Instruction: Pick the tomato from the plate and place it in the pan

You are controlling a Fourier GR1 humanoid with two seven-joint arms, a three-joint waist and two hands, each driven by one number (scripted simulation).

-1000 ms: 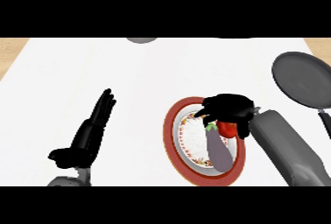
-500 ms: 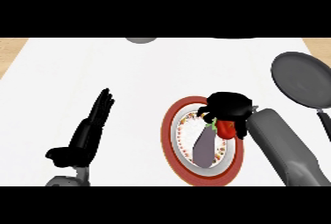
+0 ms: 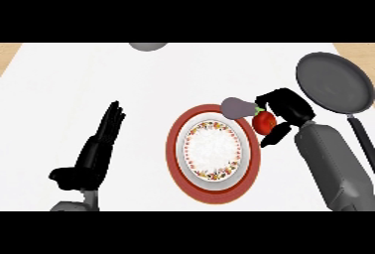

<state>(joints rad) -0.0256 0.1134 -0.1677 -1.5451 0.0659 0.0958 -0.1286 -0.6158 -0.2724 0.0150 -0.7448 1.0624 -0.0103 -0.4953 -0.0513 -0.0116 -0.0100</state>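
A red tomato (image 3: 263,122) sits in my right hand (image 3: 287,110), whose fingers and thumb curl round it. Hand and tomato are raised just past the upper right rim of the red-rimmed, flower-patterned plate (image 3: 178,149), whose white middle is bare. The dark grey pan (image 3: 334,82) lies to the right of the hand at the far right, and its black handle (image 3: 362,139) runs down toward me. A pale grey rounded shape (image 3: 237,106) shows just left of the tomato; it is the eggplant. My left hand (image 3: 95,154) rests open at the lower left, fingers straight.
A grey rounded object (image 3: 149,45) pokes in at the counter's far edge, top centre. My right forearm (image 3: 336,166) fills the space between the plate and the pan handle. White counter stretches between my left hand and the plate.
My right hand has lifted the tomato off the plate's middle and carried it up and right, to beyond the rim on the pan's side. The left hand stays still.
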